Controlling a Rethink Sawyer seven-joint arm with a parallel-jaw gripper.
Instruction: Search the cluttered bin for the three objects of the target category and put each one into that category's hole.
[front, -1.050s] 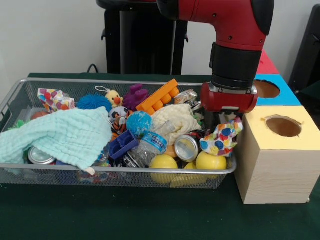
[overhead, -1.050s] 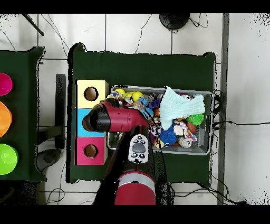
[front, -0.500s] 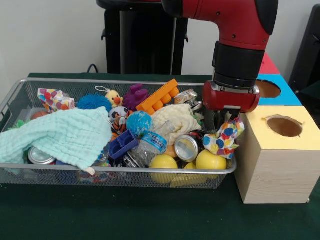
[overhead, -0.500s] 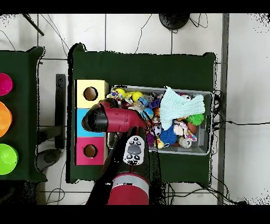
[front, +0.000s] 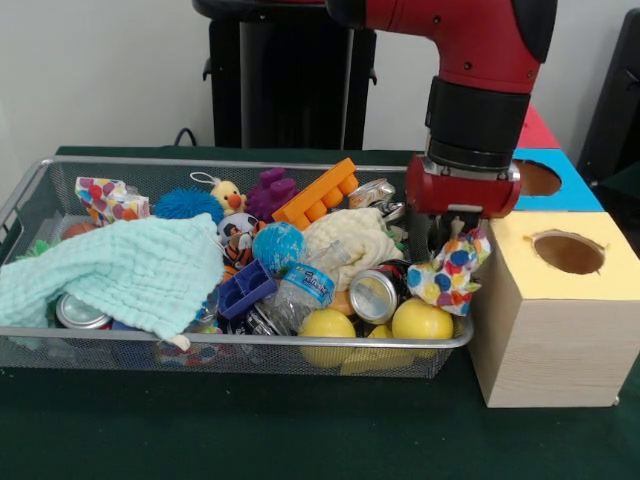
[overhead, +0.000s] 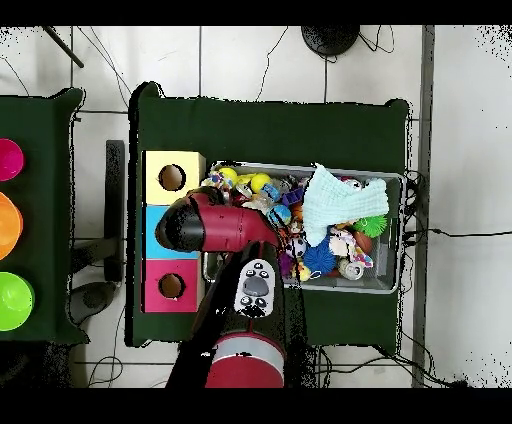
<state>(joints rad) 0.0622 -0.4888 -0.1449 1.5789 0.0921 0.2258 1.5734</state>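
your red and black gripper (front: 447, 232) stands at the wire mesh bin (front: 30, 195)'s end beside the yellow wooden box (front: 551, 310), gripping the polka-dot cloth (front: 447, 275) at the rim; jaws are closed on it.

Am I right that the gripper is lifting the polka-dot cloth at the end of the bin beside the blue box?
Not quite: the box beside that end is yellow, not blue, as the front view shows. The gripper does have the polka-dot cloth at that end of the bin.
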